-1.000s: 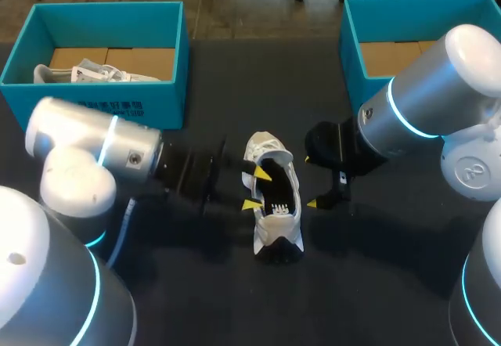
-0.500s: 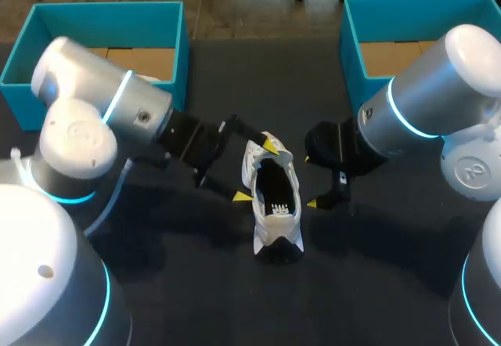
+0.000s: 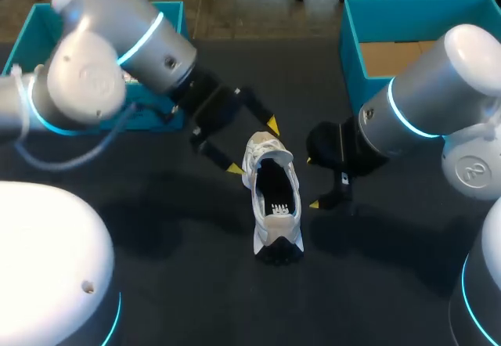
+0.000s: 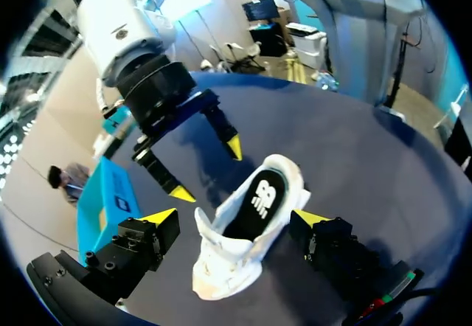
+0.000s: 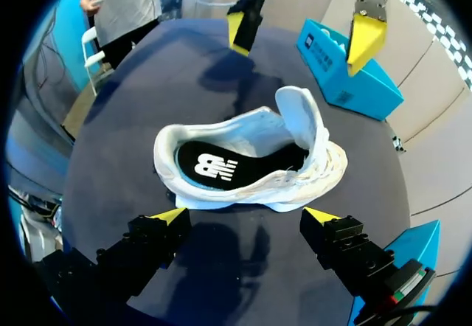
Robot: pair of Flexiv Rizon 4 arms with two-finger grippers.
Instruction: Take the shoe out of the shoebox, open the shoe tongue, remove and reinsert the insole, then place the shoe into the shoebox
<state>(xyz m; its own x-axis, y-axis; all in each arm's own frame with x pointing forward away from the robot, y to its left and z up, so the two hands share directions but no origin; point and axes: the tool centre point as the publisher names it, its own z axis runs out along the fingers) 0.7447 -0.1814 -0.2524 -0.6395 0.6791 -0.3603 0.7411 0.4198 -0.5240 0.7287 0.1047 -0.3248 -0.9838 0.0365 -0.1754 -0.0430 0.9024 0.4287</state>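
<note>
Left hand and right hand, both wide and empty, flank the shoe on the table; tongue raised, insole seated, so next, likely, a pinch at the insole's edge

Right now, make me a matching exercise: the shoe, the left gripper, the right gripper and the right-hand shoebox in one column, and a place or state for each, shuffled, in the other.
1. shoe
2. left gripper
3. right gripper
4. right-hand shoebox

A. teal, at the table's far edge
B. open, beside the shoe's long side
C. lying on the table, tongue raised, insole in
D. open, by the shoe's tongue end

Pairs: 1-C, 2-D, 3-B, 4-A.
</note>
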